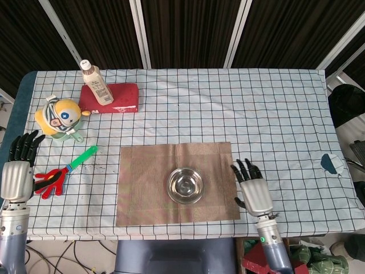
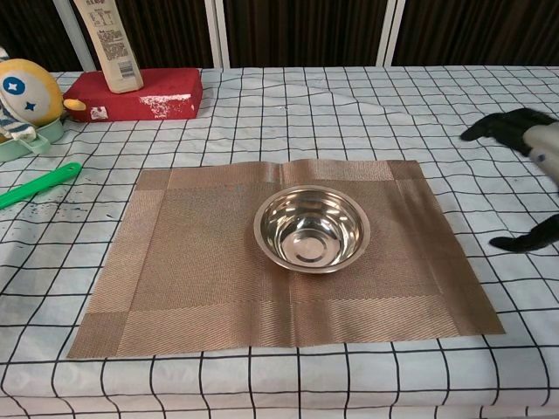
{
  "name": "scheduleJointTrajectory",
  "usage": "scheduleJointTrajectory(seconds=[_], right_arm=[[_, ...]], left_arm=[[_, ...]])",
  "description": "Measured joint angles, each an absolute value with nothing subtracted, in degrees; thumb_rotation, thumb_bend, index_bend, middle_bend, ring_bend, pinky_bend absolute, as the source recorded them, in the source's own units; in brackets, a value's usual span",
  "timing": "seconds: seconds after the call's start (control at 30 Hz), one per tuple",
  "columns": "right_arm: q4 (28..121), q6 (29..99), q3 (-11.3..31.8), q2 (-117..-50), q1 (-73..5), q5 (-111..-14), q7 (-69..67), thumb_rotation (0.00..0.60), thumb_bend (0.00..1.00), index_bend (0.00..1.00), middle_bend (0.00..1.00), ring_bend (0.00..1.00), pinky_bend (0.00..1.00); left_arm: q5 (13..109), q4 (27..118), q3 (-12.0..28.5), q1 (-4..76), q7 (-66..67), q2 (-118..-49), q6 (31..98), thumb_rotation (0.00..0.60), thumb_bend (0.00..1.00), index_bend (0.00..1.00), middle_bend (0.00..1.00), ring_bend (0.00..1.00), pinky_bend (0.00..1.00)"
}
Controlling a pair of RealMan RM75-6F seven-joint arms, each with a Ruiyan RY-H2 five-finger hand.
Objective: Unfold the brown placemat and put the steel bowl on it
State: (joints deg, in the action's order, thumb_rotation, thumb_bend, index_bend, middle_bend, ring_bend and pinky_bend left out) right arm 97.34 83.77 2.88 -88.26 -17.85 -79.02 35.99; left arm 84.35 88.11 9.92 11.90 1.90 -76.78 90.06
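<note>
The brown placemat [image 1: 148, 188] [image 2: 201, 262] lies flat and unfolded on the checked tablecloth. The steel bowl [image 1: 185, 185] [image 2: 311, 230] stands upright on it, a little right of the mat's middle. My right hand [image 1: 254, 191] [image 2: 528, 170] hovers just off the mat's right edge with its fingers spread and nothing in them. My left hand [image 1: 18, 171] is at the table's left edge, fingers apart and empty.
A red box [image 1: 111, 97] with a bottle [image 1: 96, 83] on it stands at the back left. A yellow toy [image 1: 59, 117] and a green-handled red clapper [image 1: 60, 174] lie near the left edge. A blue scrap [image 1: 332, 163] sits far right.
</note>
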Motion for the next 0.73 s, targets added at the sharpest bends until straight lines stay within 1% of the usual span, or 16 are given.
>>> scheduleJointTrajectory(seconds=[0.17, 0.33, 0.43, 0.57, 0.73], right_arm=[[97.29, 86.94, 3.49, -81.61, -14.94, -79.47, 30.54, 0.6, 0.05, 0.08, 0.04, 0.02, 0.16], [95.25, 89.76, 3.7, -76.31, -11.48, -79.59, 24.57, 0.6, 0.04, 0.02, 0.0, 0.0, 0.16], [94.01, 90.82, 3.74, -74.74, -9.83, -79.56, 21.49, 0.6, 0.03, 0.0, 0.0, 0.0, 0.16], [92.74, 92.33, 5.11, -73.51, -8.73, -79.46, 18.29, 0.6, 0.03, 0.0, 0.0, 0.0, 0.16], [90.19, 93.08, 6.89, -73.42, -7.87, -78.65, 15.47, 0.6, 0.03, 0.0, 0.0, 0.0, 0.16]], left_arm=[[85.15, 87.58, 9.57, 11.99, 2.57, -76.88, 90.21, 0.6, 0.02, 0.1, 0.02, 0.0, 0.01], [85.46, 87.37, 9.08, 12.21, 4.41, -76.9, 89.61, 0.6, 0.02, 0.04, 0.0, 0.0, 0.0], [85.25, 87.5, 8.69, 12.39, 6.18, -76.81, 88.62, 0.6, 0.01, 0.0, 0.0, 0.0, 0.0], [83.57, 88.4, 8.13, 12.46, 9.8, -76.44, 86.55, 0.6, 0.0, 0.0, 0.0, 0.0, 0.0], [77.87, 91.69, 7.93, 12.65, 17.82, -75.44, 82.85, 0.6, 0.0, 0.0, 0.0, 0.0, 0.0]])
